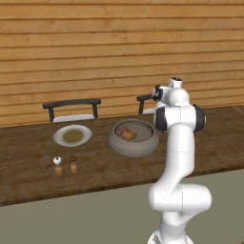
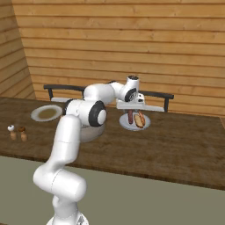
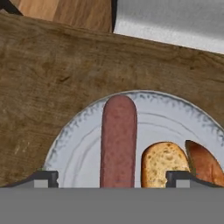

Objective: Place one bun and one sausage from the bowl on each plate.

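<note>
Directly beneath the gripper [image 3: 111,177], a sausage [image 3: 118,140] lay on the white plate [image 3: 78,144] between the spread, empty fingertips [image 3: 43,178], with a bun [image 3: 162,162] just beside it near the other fingertip. Across the table [image 1: 28,167], the bowl [image 1: 134,138] held more food beside a second plate [image 1: 72,135].

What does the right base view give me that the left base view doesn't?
Right base view alone: the white plate carrying a sausage and a bun, with the gripper above them. Left base view alone: the bowl's inside, with food left. Both: the olive-centred plate, the two shakers and the wooden table.
</note>
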